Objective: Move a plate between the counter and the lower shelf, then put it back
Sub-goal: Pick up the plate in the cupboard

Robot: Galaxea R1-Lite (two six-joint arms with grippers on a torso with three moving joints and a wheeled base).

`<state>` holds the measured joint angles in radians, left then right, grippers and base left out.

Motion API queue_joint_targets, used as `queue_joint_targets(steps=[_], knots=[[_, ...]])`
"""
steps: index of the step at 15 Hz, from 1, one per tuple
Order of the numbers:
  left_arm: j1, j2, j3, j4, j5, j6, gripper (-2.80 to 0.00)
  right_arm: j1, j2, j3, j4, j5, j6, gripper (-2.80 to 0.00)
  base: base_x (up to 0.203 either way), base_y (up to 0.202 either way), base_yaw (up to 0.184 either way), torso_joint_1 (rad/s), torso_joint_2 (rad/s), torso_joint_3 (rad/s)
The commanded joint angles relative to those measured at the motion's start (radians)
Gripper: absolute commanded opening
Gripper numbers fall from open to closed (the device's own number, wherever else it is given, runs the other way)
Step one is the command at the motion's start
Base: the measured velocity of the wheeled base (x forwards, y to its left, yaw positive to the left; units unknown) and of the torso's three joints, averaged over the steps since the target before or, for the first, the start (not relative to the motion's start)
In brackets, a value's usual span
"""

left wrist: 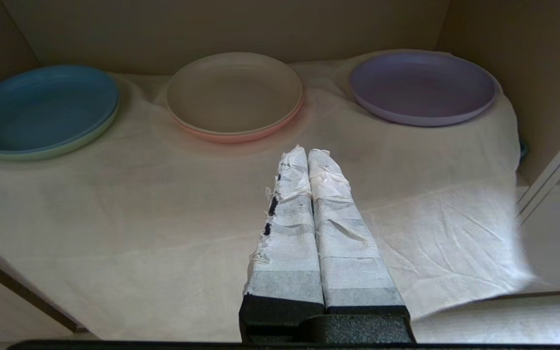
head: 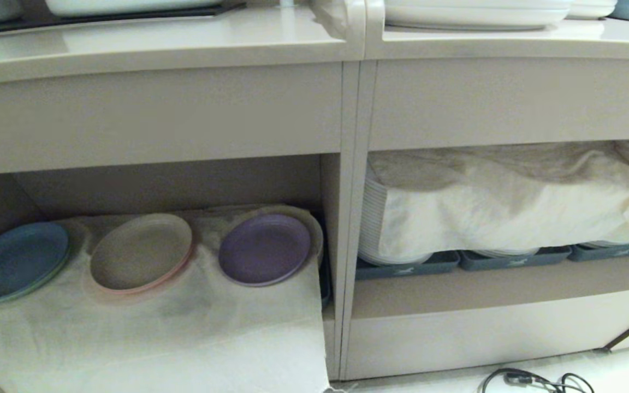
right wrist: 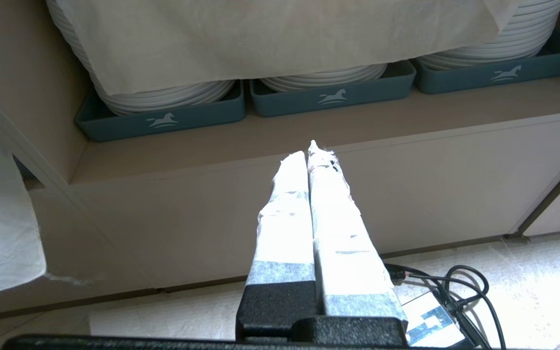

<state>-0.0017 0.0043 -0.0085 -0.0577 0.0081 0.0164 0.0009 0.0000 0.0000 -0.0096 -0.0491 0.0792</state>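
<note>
Head view: matte round plates on the wrinkled white cloth (head: 183,338) of the lower shelf (head: 172,185).
Blue plate (head: 15,261), beige plate (head: 140,251), then the lilac plate (head: 264,249); only the wrist views show the left gripper (left wrist: 307,151) and right gripper (right wrist: 309,148), tape-wrapped, pressed closed, empty.

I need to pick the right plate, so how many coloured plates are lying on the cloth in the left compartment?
At least 5, in three spots in a row on the white cloth: the blue plate on a green one at the left, the beige plate on a pink one in the middle, the purple plate at the right. The green and pink ones are mostly hidden.
</note>
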Motion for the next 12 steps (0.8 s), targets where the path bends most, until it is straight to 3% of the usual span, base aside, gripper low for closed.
queue_joint_targets(steps=[1,6,10,12], knots=[[0.000,-0.004,0.003,-0.013,0.000,0.016,-2.80,-0.001,0.000,0.000,-0.001,0.000,0.001,-2.80,0.000,0.000,0.000,0.000,0.00,0.000],[0.000,-0.004,0.002,-0.021,0.043,0.023,-2.80,0.001,0.000,0.000,0.000,0.000,0.001,-2.80,0.000,0.000,0.000,0.000,0.00,0.000],[0.000,-0.004,-0.025,0.097,-0.020,0.019,-2.80,-0.001,0.000,0.000,0.000,0.000,0.001,-2.80,0.000,0.000,0.000,0.000,0.00,0.000],[0.000,-0.004,-0.025,0.099,-0.023,0.019,-2.80,0.001,0.000,0.000,-0.001,0.000,0.001,-2.80,0.000,0.000,0.000,0.000,0.00,0.000]])
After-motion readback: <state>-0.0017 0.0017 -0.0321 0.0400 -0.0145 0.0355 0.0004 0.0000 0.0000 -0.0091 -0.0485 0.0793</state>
